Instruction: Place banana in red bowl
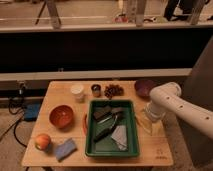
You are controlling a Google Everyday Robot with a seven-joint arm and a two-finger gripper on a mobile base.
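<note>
The red bowl (62, 116) sits on the left part of the wooden table (160, 150), upright and with nothing in it. I cannot make out the banana anywhere; it may be hidden under the arm. My gripper (147, 121) hangs from the white arm (172, 102), pointing down over the table's right side. It is just right of the green tray (89, 131) and far from the red bowl.
The green tray holds dark utensils and a grey cloth. A round orange-red fruit (42, 141) and a blue sponge (65, 148) lie at front left. A white cup (77, 92), a dark cup (96, 90), grapes (113, 90) and a purple bowl (145, 87) line the back.
</note>
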